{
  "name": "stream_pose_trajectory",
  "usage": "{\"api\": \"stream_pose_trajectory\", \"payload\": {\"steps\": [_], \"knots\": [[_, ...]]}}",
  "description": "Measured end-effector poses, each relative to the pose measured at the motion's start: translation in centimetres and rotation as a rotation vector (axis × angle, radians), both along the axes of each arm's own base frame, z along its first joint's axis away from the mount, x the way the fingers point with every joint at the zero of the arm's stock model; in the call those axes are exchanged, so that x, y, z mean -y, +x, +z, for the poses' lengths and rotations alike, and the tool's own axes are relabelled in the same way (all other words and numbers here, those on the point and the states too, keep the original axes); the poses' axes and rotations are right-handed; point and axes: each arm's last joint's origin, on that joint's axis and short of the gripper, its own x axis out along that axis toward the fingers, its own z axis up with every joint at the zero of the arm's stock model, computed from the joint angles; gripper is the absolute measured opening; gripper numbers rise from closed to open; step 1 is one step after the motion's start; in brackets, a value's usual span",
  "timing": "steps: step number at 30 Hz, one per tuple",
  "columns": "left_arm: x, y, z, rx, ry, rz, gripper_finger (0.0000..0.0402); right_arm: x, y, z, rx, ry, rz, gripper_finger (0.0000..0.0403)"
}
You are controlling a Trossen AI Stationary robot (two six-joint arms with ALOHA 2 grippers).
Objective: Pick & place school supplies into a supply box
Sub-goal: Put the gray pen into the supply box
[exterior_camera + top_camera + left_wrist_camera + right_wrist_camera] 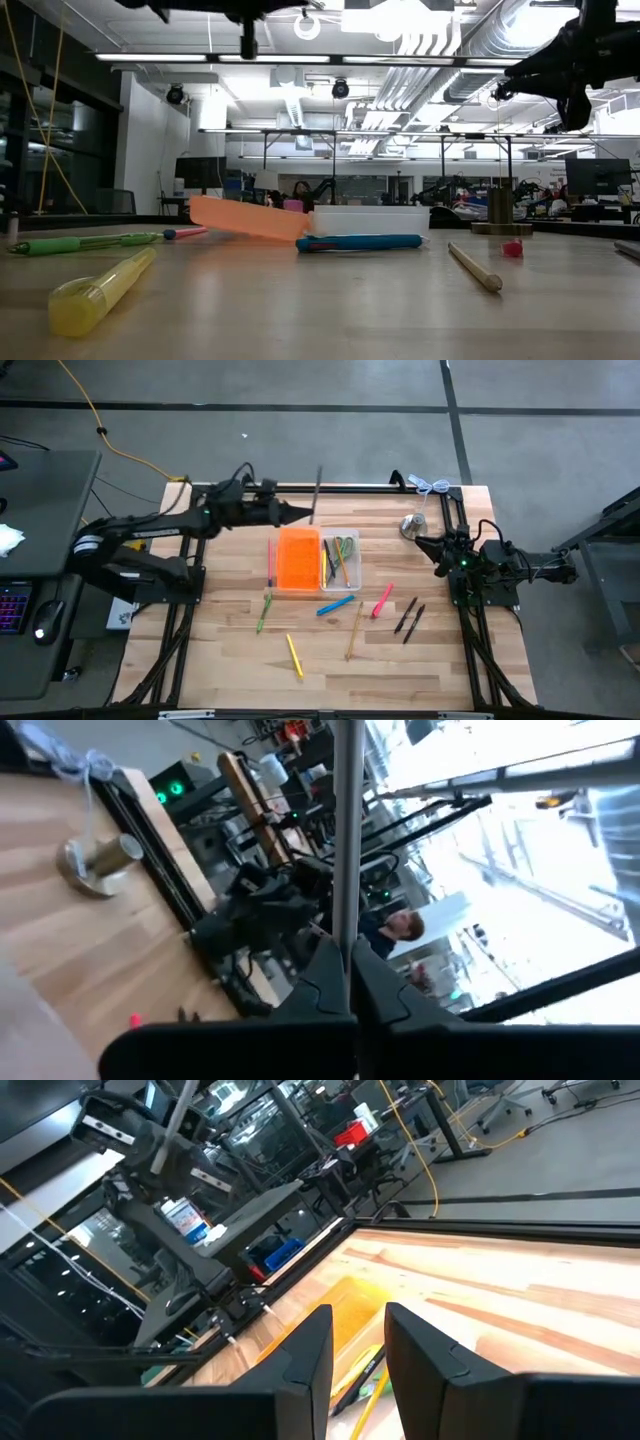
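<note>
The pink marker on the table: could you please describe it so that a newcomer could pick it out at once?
Start at the supply box mid-table and look toward the right arm's side. The pink marker lies there on bare wood, between a blue pen and two black pens. It is short, thick, and the only pink item there.

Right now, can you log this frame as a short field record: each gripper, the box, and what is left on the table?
left gripper: raised behind the supply box, shut on a thin grey pen
right gripper: empty, jaws apart, near the silver bell
box contents: green scissors, dark pens
loose on table: yellow highlighter, green pen, blue marker, pink marker, wooden pencil, two black pens
</note>
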Motion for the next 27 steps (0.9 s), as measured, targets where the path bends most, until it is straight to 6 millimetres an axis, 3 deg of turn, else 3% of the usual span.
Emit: {"api": "stream_pose_trajectory", "payload": {"steps": [11, 20, 27], "knots": [[1.1, 4.8, -4.3, -0.059, -0.15, 0.062, 0.0022, -0.1, 0.1, 0.0, 0.0, 0.0, 0.05, 0.0071], [2.5, 6.4, -6.2, -0.1, -0.226, 0.132, 0.002, -0.2, 0.1, 0.0, -0.003, 0.0, 0.069, 0.0071], [3.7, 6.5, -7.1, -0.17, -0.24, 0.245, 0.0016, -0.2, 0.1, -0.1, -0.011, -0.001, 0.069, 0.0071]]}}
